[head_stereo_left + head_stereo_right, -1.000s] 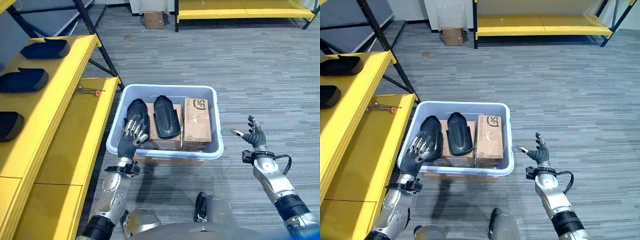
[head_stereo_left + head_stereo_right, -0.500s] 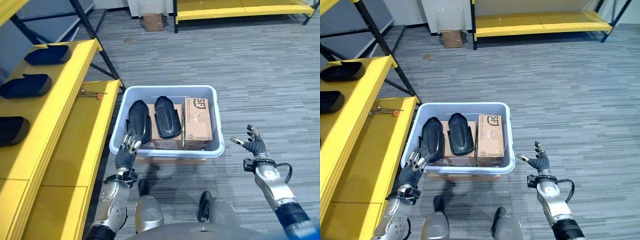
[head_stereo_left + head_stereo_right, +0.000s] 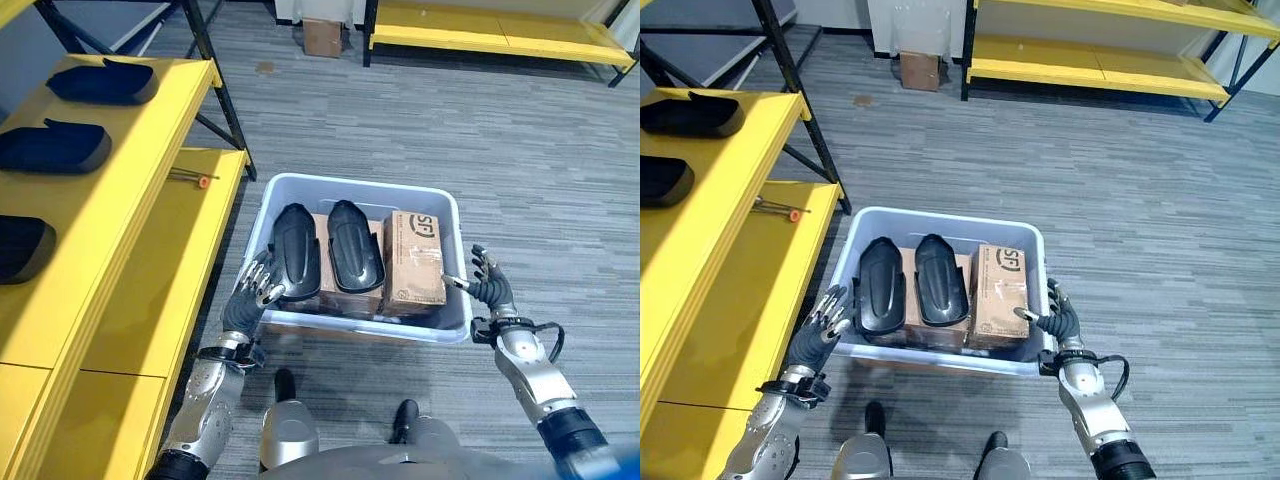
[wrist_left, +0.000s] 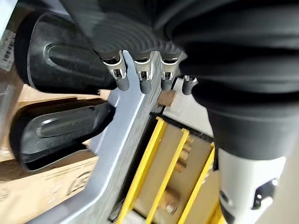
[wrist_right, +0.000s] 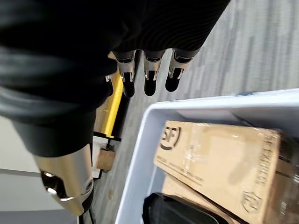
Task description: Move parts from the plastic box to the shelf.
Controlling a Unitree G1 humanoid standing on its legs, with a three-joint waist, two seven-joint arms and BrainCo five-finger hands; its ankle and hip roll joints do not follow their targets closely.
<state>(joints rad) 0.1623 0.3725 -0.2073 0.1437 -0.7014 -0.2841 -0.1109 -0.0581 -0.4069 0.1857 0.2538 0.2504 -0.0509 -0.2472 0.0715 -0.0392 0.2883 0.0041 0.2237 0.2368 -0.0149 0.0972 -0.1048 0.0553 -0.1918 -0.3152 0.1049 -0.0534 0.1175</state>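
A: Biggest first?
B: Yellow shelf (image 3: 130,200) along the robot's left, two tiers. Three dark parts (image 3: 55,148) in a row on the upper tier, a small tool with an orange tip (image 3: 190,178) on the lower one. Grey carpet floor (image 3: 480,130) all around, another yellow shelf (image 3: 500,25) at the far end, a small cardboard carton (image 3: 322,37) on the floor beside it.

A: And the plastic box?
B: Pale blue plastic box (image 3: 300,185) on the floor, just beside the lower tier's corner. Inside, two black parts side by side: left part (image 3: 297,250) and right part (image 3: 356,258), both lying on a flat brown carton (image 3: 940,325). To their right, a taller cardboard box (image 3: 414,260) against the box's right wall.

A: Hands?
B: Left hand (image 3: 250,298) at the box's near left corner, fingers (image 4: 142,77) straight and spread, tips over the rim near the left part, clamped on nothing. Right hand (image 3: 490,290) at the box's near right rim, fingers (image 5: 150,77) extended and apart, thumb pointing toward the cardboard box, nothing held. Cannot tell whether either hand touches the rim.
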